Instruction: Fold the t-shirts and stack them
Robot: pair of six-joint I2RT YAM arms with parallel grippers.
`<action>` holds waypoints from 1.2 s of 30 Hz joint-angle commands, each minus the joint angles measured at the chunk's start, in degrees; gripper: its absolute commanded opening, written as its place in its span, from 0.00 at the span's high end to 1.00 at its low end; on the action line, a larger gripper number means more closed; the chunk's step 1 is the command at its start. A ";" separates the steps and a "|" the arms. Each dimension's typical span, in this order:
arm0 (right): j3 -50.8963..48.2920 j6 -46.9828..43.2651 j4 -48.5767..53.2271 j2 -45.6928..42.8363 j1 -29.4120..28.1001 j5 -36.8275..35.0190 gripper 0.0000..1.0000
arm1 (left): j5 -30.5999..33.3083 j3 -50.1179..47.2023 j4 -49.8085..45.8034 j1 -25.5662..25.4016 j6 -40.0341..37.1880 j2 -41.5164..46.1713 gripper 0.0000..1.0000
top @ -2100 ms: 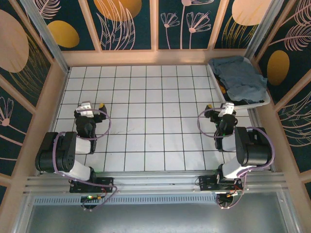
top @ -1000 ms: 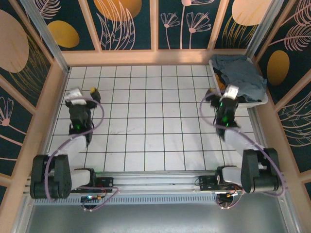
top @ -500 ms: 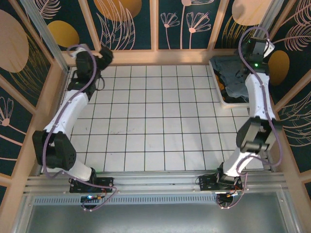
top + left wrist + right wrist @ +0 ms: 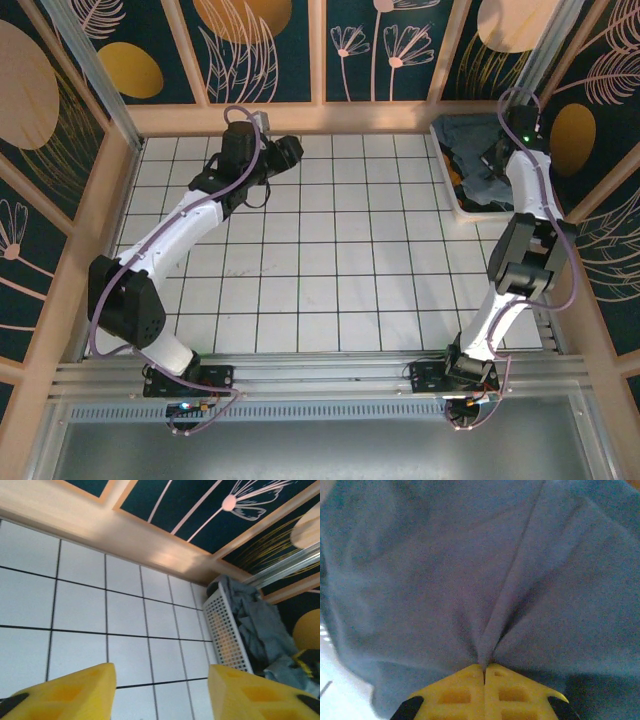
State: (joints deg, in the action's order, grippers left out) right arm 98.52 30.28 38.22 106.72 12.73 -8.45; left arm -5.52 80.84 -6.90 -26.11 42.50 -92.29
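A slate blue-grey t-shirt [image 4: 472,140] lies crumpled in the white bin [image 4: 478,209] at the back right. My right gripper [image 4: 497,152] reaches down into that bin. In the right wrist view it [image 4: 484,669] is shut on a pinched fold of the blue-grey t-shirt [image 4: 470,570], which spreads out from the fingertips. My left gripper [image 4: 288,151] hangs over the back middle-left of the table, pointing right. Its yellow fingers [image 4: 75,690] stand apart with nothing between them, so it [image 4: 161,692] is open. The left wrist view also takes in the heaped t-shirt [image 4: 255,620].
The white gridded table [image 4: 320,250] is walled by wooden rails and patterned panels on three sides. The perforated bin wall [image 4: 225,630] stands against the back right corner. Both arm bases sit at the near edge.
My left arm swung from the back-left corner rightward along the back rail. My right arm moved up and over to the bin and shut on the blue-grey t-shirt.
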 commanded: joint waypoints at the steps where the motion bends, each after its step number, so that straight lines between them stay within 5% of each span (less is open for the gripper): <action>1: 0.28 0.15 -7.54 -9.90 -1.26 1.19 1.00 | 2.66 3.77 -3.29 -0.08 -2.31 0.22 0.51; 8: 3.58 -2.55 -19.15 -19.65 -7.56 5.39 1.00 | 10.02 7.04 -8.08 -0.08 -3.34 0.96 0.59; 13: 8.44 -7.20 -25.27 -22.33 -24.56 -0.43 1.00 | 21.10 9.89 -14.05 -0.11 -4.22 2.40 0.58; 19: 11.50 -8.94 -28.07 -15.78 -48.12 -6.51 1.00 | 36.03 10.92 -20.70 -0.08 -3.08 6.69 0.57; 23: 13.12 -5.53 -24.77 -5.14 -55.53 2.43 1.00 | 46.84 7.94 -23.69 -0.08 0.42 12.44 0.45; 26: 18.50 -3.15 -19.11 4.79 -56.89 17.65 0.59 | 50.65 4.15 -23.43 -0.08 1.10 17.62 0.43; 31: 21.93 -4.93 -12.13 10.17 -57.50 20.63 0.40 | 48.08 -0.64 -26.72 -0.08 1.90 21.25 0.40; 36: 3.28 -0.89 -17.59 1.23 -50.89 17.64 0.43 | 26.76 -8.12 -21.49 -0.08 -1.66 20.38 0.38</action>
State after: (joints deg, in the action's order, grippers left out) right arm 107.94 26.35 22.74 117.12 -43.22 9.54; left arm 34.79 76.88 -29.78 -26.11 43.33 -69.65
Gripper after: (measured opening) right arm 0.576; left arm 0.621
